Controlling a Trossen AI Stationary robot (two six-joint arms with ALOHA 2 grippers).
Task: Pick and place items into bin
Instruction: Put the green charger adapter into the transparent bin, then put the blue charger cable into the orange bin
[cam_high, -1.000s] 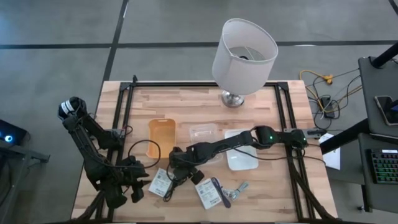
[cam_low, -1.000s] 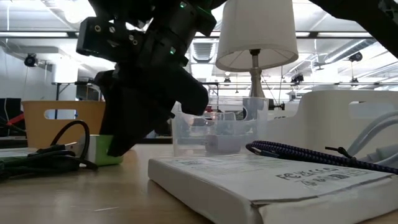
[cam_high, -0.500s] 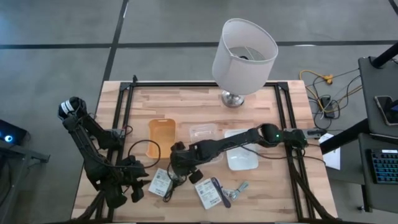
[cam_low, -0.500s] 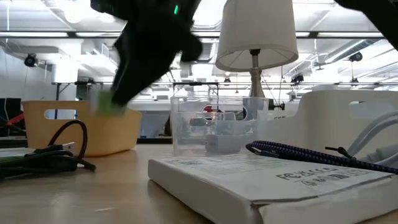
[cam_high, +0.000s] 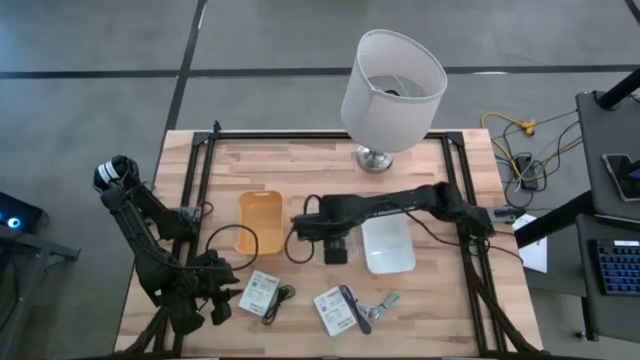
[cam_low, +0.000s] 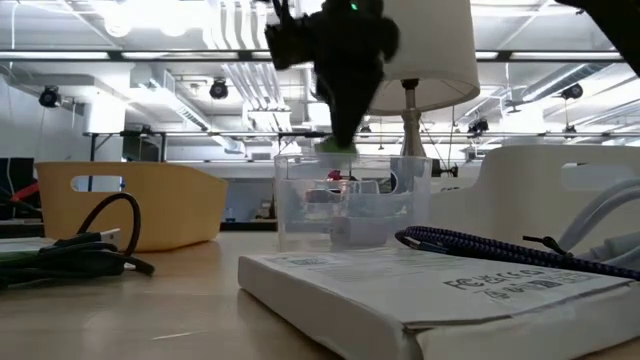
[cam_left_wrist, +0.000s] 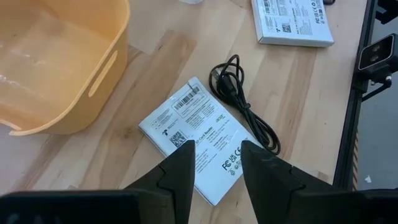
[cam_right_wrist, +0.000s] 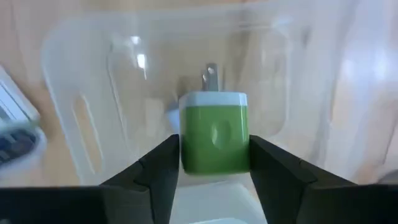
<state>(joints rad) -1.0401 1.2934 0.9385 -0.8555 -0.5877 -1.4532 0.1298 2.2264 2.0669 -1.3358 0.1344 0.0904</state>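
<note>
Wooden table (cam_high: 440, 300): I've got the right gripper (cam_right_wrist: 214, 163) clenched on the green-and-white plug block (cam_right_wrist: 214, 132), above the clear plastic bin (cam_right_wrist: 93, 93). Left gripper (cam_left_wrist: 214, 163) idle, fingers parted. Off-centre release could bounce it out.

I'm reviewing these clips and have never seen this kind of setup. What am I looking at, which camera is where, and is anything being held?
Two dark robot arms work at a wooden table. One camera looks straight down, one sits at table height, and one rides on each wrist. The right gripper is shut on a green-and-white block, hanging above a clear plastic bin. The left gripper is open, waiting over a white label card beside a black cable and an orange bin. A second card, a white tray and a lamp also stand on the table.
</note>
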